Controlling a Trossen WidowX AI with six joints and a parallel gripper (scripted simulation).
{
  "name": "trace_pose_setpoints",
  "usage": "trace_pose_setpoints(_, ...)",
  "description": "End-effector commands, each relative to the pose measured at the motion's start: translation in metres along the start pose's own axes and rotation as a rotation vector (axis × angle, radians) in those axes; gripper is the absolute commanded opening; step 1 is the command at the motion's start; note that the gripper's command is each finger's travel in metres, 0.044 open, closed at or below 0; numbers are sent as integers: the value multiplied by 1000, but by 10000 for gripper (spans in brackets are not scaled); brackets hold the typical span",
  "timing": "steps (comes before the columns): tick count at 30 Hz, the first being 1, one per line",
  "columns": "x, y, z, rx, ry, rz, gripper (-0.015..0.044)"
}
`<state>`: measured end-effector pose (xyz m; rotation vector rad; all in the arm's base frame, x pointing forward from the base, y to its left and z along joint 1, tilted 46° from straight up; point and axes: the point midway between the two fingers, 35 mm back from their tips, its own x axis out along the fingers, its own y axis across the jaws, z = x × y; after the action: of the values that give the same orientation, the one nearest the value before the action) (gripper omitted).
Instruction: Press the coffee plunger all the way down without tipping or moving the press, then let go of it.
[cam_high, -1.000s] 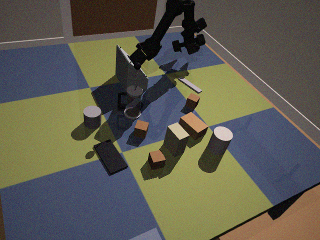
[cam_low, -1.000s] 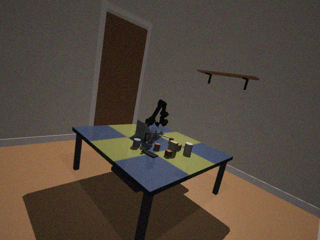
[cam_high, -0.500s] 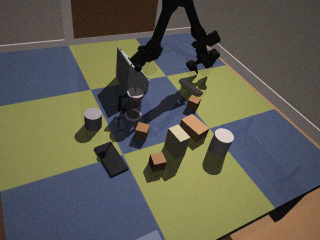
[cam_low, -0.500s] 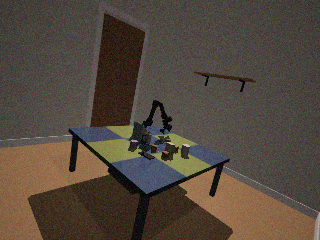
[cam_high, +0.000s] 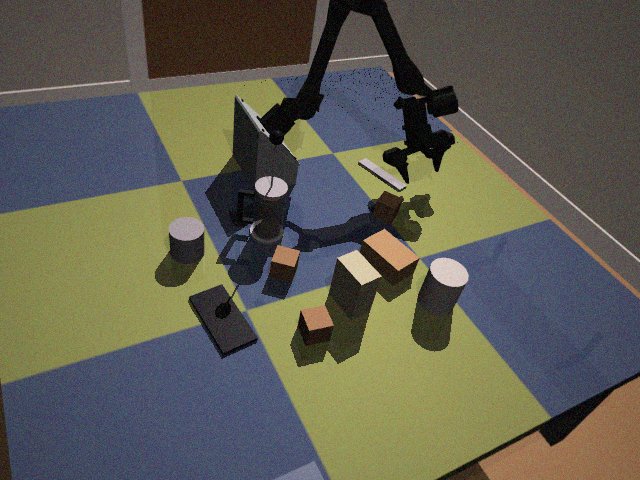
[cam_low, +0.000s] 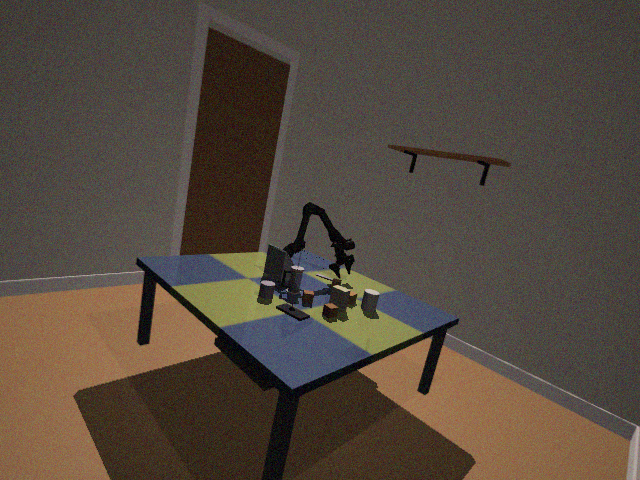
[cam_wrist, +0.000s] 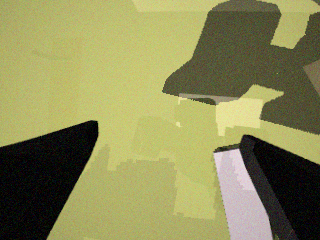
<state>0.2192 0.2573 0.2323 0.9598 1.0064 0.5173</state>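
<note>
The gripper (cam_high: 419, 163) hangs released, holding nothing, well apart from the coffee press (cam_high: 269, 209) — it should approach the plunger knob from directly above.

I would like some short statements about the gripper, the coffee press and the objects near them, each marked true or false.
1. The gripper is open and holds nothing. True.
2. The gripper is pressing the plunger of the coffee press. False: it hangs well to the side of the press, near the flat pale bar.
3. The coffee press stands upright on a blue square. True.
4. Two pale-topped cylinders stand on the table. True.
5. The dark flat slab leans against the press. False: it lies flat, apart from it.
</note>
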Motion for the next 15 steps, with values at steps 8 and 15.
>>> trace_pose_setpoints(8, -36, -106, 122, -43, -168, -261, 440)
trace_pose_setpoints(15, -88, -172, 169, -21, -229, -369, 440)
